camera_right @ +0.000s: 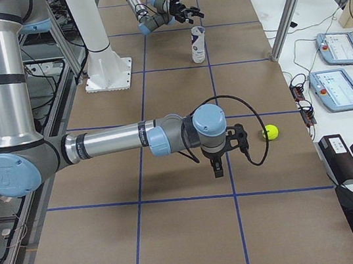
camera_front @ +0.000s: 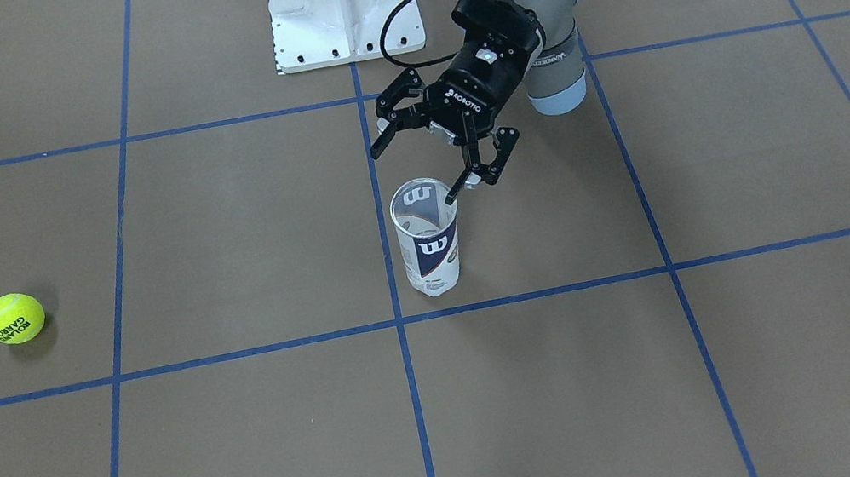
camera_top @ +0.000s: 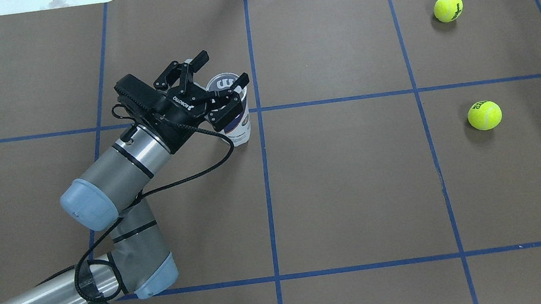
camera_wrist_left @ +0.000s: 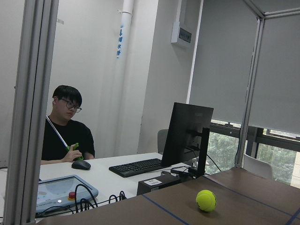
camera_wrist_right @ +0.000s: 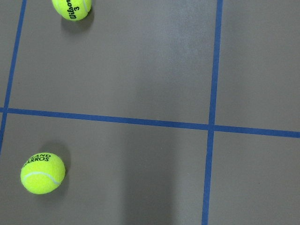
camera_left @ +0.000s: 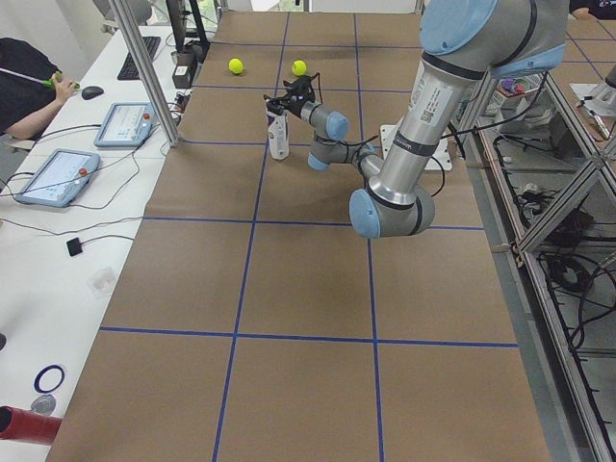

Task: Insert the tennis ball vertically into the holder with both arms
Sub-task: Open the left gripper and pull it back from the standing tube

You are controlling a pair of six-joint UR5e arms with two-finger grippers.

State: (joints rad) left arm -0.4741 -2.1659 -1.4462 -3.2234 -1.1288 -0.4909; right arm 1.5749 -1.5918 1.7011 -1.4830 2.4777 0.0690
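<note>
The holder (camera_front: 431,246) is a clear can with a white and navy "W" label. It stands upright with its mouth open, near the table's middle (camera_top: 239,125). My left gripper (camera_front: 418,170) is open and empty, its fingers spread on either side of the holder's rim (camera_top: 224,70), just above it. One tennis ball (camera_top: 484,115) and a second tennis ball (camera_top: 448,8) lie far to the right. My right gripper (camera_right: 216,169) shows only in the exterior right view, pointing down near a ball (camera_right: 270,132). It is open. The right wrist view shows both balls (camera_wrist_right: 42,173) on the table.
The white pedestal base (camera_front: 342,2) stands at the robot's side of the table. Blue tape lines grid the brown table top (camera_top: 357,188). An operator's desk with tablets (camera_right: 336,68) and metal posts (camera_right: 291,8) lies beyond the far edge.
</note>
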